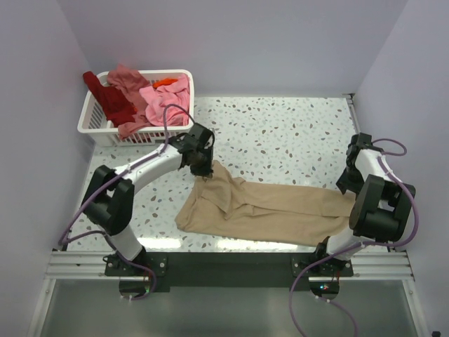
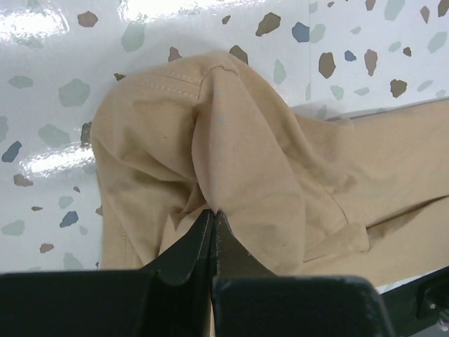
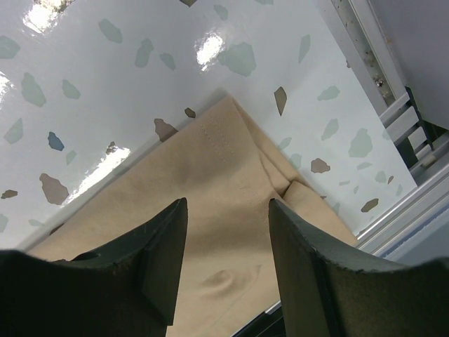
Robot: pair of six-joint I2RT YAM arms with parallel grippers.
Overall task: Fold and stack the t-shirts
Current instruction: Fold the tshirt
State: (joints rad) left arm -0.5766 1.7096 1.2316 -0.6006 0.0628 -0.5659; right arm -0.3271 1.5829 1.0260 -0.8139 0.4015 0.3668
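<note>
The tan t-shirt (image 1: pixel 266 210) lies bunched across the near part of the speckled table. My left gripper (image 1: pixel 202 168) is shut on a fold at its upper left corner and lifts it into a peak; in the left wrist view the tan t-shirt (image 2: pixel 231 140) rises from the closed fingertips (image 2: pixel 212 214). My right gripper (image 1: pixel 349 184) is open above the shirt's right end, and its view shows the tan t-shirt (image 3: pixel 224 203) between the spread fingers (image 3: pixel 165 246). Pink (image 1: pixel 167 98), salmon (image 1: pixel 128 78), dark red (image 1: pixel 112 102) and orange (image 1: pixel 165 82) shirts lie in the basket.
A white slatted basket (image 1: pixel 98 126) stands at the back left by the left wall. Walls close the table on three sides. A metal rail (image 3: pixel 403 119) runs along the right edge. The arm bases stand on the near rail (image 1: pixel 231 263).
</note>
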